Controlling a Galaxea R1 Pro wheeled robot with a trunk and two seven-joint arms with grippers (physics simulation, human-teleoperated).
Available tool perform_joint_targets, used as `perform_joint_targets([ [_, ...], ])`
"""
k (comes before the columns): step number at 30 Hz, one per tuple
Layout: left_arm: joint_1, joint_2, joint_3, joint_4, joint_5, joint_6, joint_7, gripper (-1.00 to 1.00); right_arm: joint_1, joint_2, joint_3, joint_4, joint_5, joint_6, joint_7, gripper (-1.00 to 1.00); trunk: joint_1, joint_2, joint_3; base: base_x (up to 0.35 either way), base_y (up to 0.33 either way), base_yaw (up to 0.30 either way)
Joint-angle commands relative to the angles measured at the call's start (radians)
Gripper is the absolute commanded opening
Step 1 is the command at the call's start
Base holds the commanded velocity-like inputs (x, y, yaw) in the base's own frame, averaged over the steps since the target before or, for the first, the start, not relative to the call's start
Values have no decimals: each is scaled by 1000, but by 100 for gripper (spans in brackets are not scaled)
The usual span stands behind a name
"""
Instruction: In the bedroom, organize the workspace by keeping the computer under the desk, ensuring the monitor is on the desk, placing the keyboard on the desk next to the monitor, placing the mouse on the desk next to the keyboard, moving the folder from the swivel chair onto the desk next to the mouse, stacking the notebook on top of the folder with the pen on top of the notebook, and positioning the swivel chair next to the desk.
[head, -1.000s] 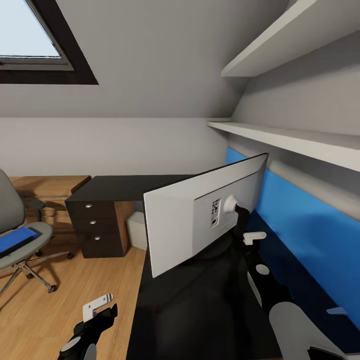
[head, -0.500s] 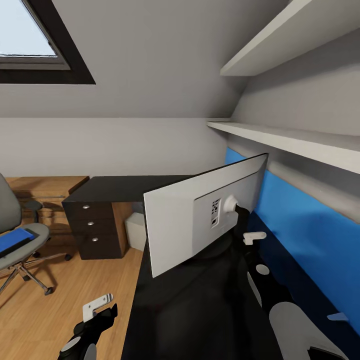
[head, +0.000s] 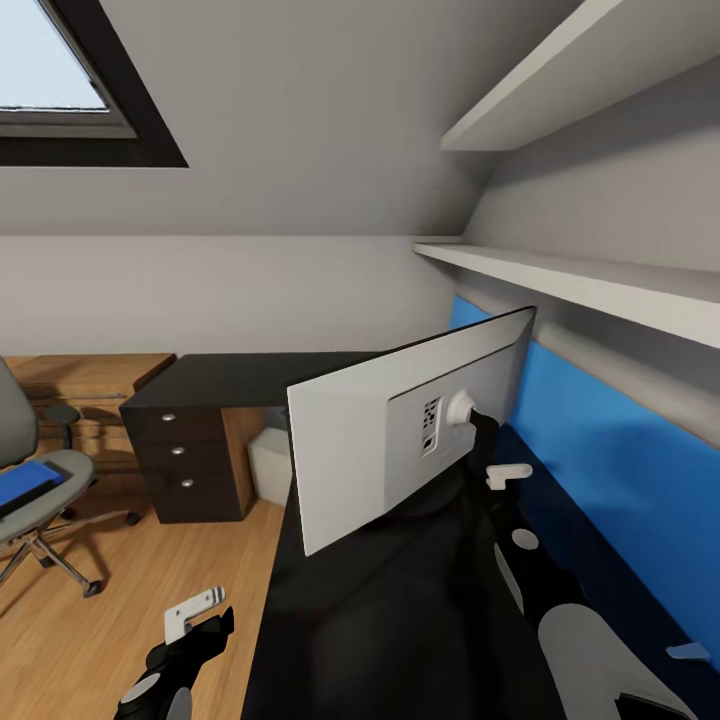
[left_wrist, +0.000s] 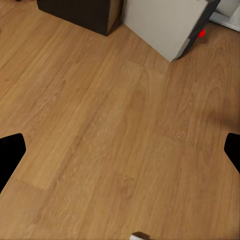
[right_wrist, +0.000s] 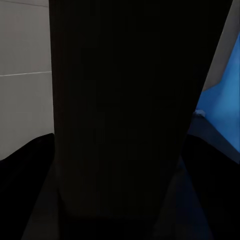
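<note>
On the black desk (head: 400, 620) under the sloped ceiling, the right gripper (head: 487, 450) clamps the monitor (head: 400, 440) stand, seemingly mid-placement; next, release squarely, while the left gripper (head: 195, 620) hangs wide over the floor (left_wrist: 115, 130).

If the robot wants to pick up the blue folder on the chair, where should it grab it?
Best guess: pinch the folder by its long edge facing the room, coming in from the side just above the swivel chair seat. It lies flat and thin, so there is little to grip from above, and the backrest blocks the far side.
</note>
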Motion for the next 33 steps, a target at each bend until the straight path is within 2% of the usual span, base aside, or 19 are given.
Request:
perform_joint_targets([
  [1,-1,-1,1,-2,11,4,5,100,0,1,-5,3,7,-5,-1,-100,0,0,-1,133,0,0],
  [14,-1,-1,14,-2,11,4,5,100,0,1,-5,3,7,-5,-1,-100,0,0,-1,80,0,0],
  [33,-1,-1,14,-4,11,4,5,100,0,1,-5,3,10,-5,-1,-100,0,0,-1,4,0,0],
])
